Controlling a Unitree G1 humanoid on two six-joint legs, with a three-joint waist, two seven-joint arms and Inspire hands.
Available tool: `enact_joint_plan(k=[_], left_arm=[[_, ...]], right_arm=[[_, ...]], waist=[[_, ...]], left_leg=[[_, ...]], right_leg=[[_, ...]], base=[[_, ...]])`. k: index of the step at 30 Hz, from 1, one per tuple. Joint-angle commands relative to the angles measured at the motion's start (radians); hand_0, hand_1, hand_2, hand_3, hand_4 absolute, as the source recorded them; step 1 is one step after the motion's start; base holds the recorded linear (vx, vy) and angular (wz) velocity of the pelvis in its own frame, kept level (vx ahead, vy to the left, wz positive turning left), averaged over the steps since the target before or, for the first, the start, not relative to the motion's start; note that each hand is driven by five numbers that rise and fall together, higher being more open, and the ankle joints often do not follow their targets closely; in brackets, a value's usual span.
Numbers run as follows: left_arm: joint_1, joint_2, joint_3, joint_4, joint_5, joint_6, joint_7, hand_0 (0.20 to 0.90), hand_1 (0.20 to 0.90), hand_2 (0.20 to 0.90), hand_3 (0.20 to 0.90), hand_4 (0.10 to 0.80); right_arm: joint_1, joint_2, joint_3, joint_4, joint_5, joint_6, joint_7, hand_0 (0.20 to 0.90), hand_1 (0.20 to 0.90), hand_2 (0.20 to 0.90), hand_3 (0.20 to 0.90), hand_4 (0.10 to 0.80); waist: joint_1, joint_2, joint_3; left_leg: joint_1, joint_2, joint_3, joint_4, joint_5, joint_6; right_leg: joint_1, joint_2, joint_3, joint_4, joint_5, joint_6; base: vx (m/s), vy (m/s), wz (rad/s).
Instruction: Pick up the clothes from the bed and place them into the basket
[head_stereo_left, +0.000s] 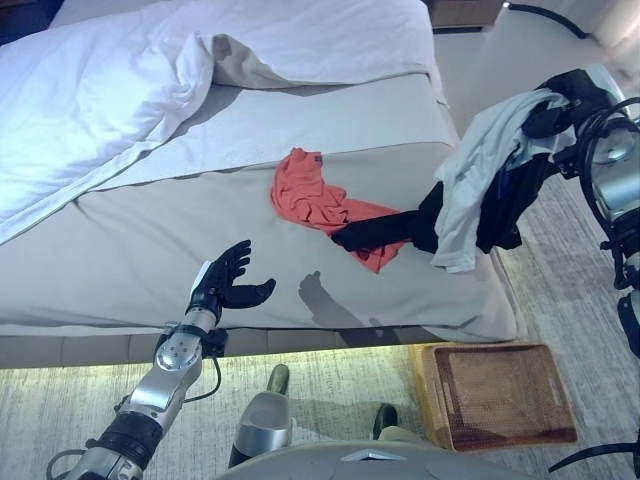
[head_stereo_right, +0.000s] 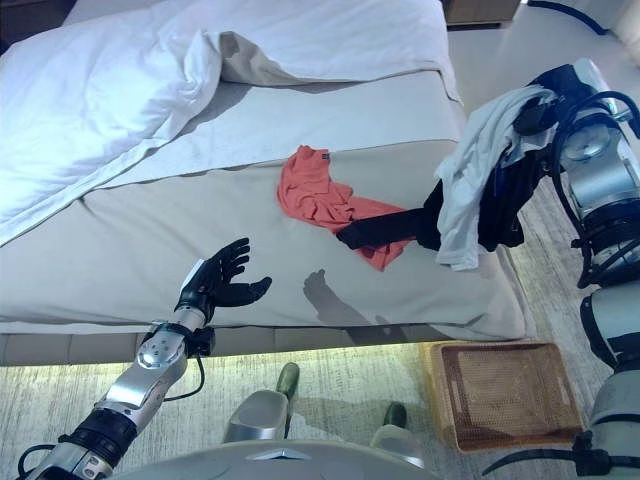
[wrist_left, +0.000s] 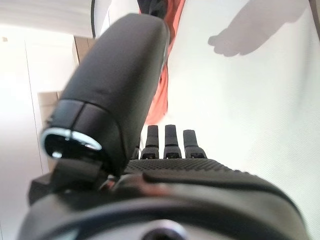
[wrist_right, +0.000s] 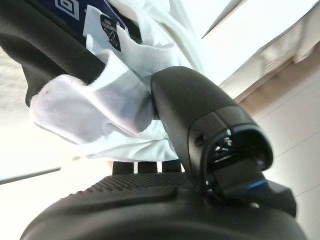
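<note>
The right hand (wrist_right: 200, 150) is gripping a bundle of white and black clothes (head_stereo_left: 480, 190), apparently lifting it off the beige bed (head_stereo_left: 150, 250); next, lowering into the brown wicker basket (head_stereo_left: 500, 395). Left hand (head_stereo_left: 225, 280) is hovering open, empty.

- Right hand (head_stereo_left: 563, 100) mostly buried in the white garment (head_stereo_left: 478, 170) and black garment (head_stereo_left: 400, 228); its thumb is visible in the eye views.
- Red garment (head_stereo_left: 315, 200) partly covered by the black one.
- Bed (head_stereo_left: 120, 250) cut off at the left and top edges.
- Basket (head_stereo_left: 497, 393) interior clearly visible.
</note>
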Motion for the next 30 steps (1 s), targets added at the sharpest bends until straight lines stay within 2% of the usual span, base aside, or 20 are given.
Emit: enact_joint_plan(k=[1, 15, 20, 24, 28, 30], left_arm=[[0.027, 0.034, -0.012, -0.059, 0.019, -0.063, -0.011, 0.900, 0.900, 0.900, 0.900, 0.800], [0.039, 0.044, -0.032, -0.048, 0.045, -0.043, -0.035, 0.900, 0.900, 0.900, 0.900, 0.800], [0.045, 0.041, -0.025, -0.028, 0.049, -0.043, -0.048, 0.900, 0.900, 0.900, 0.900, 0.800], [0.052, 0.042, -0.027, -0.027, 0.055, -0.035, -0.056, 0.900, 0.900, 0.900, 0.900, 0.800], [0.025, 0.039, -0.045, -0.022, 0.046, -0.058, -0.055, 0.900, 0.900, 0.900, 0.900, 0.800], [-0.013, 0.033, -0.062, -0.018, 0.034, -0.090, -0.045, 0.900, 0.900, 0.900, 0.900, 0.800]], right_arm=[[-0.143, -0.064, 0.068, -0.058, -0.014, -0.123, -0.068, 0.300, 0.300, 0.300, 0.200, 0.100], [-0.230, 0.056, 0.086, -0.205, 0.113, -0.165, -0.085, 0.300, 0.300, 0.300, 0.200, 0.100], [-0.185, 0.091, 0.021, -0.260, 0.139, -0.121, -0.106, 0.300, 0.300, 0.300, 0.200, 0.100], [-0.142, 0.094, 0.005, -0.215, 0.126, -0.085, -0.085, 0.300, 0.300, 0.300, 0.200, 0.100], [-0.088, 0.095, -0.003, -0.123, 0.099, -0.108, -0.068, 0.300, 0.300, 0.300, 0.200, 0.100], [-0.080, 0.100, 0.009, -0.062, 0.066, -0.143, -0.059, 0.300, 0.300, 0.300, 0.200, 0.100]], waist=[[0.055, -0.011, -0.103], [0.081, -0.030, -0.127], [0.077, -0.028, -0.135], [0.085, -0.024, -0.133], [0.096, -0.009, -0.099], [0.100, 0.011, -0.056]], left_leg=[[-0.037, 0.048, -0.019, -0.006, -0.003, -0.007], [-0.004, 0.051, -0.031, -0.029, 0.004, -0.006], [0.008, 0.050, -0.028, -0.026, -0.004, -0.005], [0.001, 0.046, -0.037, -0.021, -0.003, -0.005], [-0.042, 0.037, -0.059, 0.006, -0.004, -0.004], [-0.074, 0.031, -0.072, 0.018, -0.001, -0.003]], right_leg=[[-0.098, -0.041, 0.006, 0.136, -0.036, -0.019], [-0.051, -0.041, -0.020, 0.108, -0.025, -0.007], [-0.039, -0.045, -0.021, 0.114, -0.029, -0.004], [-0.042, -0.047, -0.025, 0.118, -0.031, -0.004], [-0.081, -0.057, -0.032, 0.146, -0.036, -0.006], [-0.118, -0.066, -0.037, 0.169, -0.037, -0.006]], base=[[0.019, 0.033, 0.20], [0.037, -0.006, 0.06], [0.068, 0.001, 0.00], [0.029, -0.007, 0.04], [-0.073, -0.008, 0.05], [-0.176, 0.003, 0.08]])
